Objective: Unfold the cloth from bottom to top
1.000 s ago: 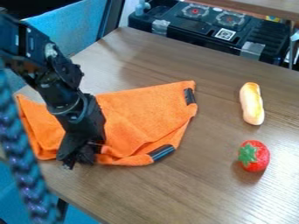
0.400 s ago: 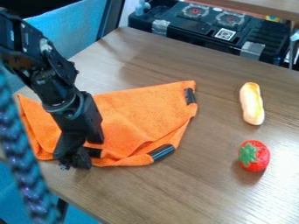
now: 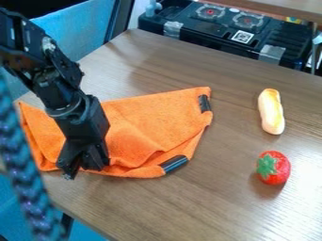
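"Where are you working?"

"My gripper [image 3: 83,170] is at the near edge of the folded orange cloth [image 3: 148,124], left of the toy strawberry [image 3: 274,167]. Whether it's clenched or released, I can't tell."

"Which step?"

"Taking the bottom edge, I'd judge. Next I need a sure grip on the upper layer, then a lift toward the top."

one cloth [image 3: 148,117], one bread roll [image 3: 271,112], one strawberry [image 3: 280,170]

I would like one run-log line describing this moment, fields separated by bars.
gripper: at cloth's near edge | orange cloth: partly folded | strawberry, oblong toy: on table, right of cloth
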Motion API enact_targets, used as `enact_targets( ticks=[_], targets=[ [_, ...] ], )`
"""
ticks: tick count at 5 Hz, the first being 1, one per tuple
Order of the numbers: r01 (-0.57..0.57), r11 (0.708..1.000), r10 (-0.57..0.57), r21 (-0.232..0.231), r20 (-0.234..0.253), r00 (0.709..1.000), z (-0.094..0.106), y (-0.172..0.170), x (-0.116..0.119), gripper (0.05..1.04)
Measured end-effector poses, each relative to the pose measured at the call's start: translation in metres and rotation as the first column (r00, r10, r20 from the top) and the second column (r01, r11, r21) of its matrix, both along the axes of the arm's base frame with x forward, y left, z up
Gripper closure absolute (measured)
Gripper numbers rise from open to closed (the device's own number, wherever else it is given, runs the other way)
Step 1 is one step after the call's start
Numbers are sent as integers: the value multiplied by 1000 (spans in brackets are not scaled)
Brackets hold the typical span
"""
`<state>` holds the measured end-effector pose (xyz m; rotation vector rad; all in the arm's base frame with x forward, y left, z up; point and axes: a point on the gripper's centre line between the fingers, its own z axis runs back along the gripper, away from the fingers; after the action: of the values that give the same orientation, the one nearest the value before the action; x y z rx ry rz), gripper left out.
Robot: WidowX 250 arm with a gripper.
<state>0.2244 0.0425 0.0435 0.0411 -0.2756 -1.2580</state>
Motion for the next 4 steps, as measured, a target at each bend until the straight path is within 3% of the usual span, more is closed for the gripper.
enact_targets(
  ticks=[1, 2, 4],
  targets=[
    [1, 1000, -1, -6, 4, 1000, 3, 1, 2, 1007],
    [-17, 999, 16, -40, -18, 1000, 7, 5, 8, 1021],
    [-132, 972, 121, -195, -67, 990, 44, 28, 35, 1024]
  ],
)
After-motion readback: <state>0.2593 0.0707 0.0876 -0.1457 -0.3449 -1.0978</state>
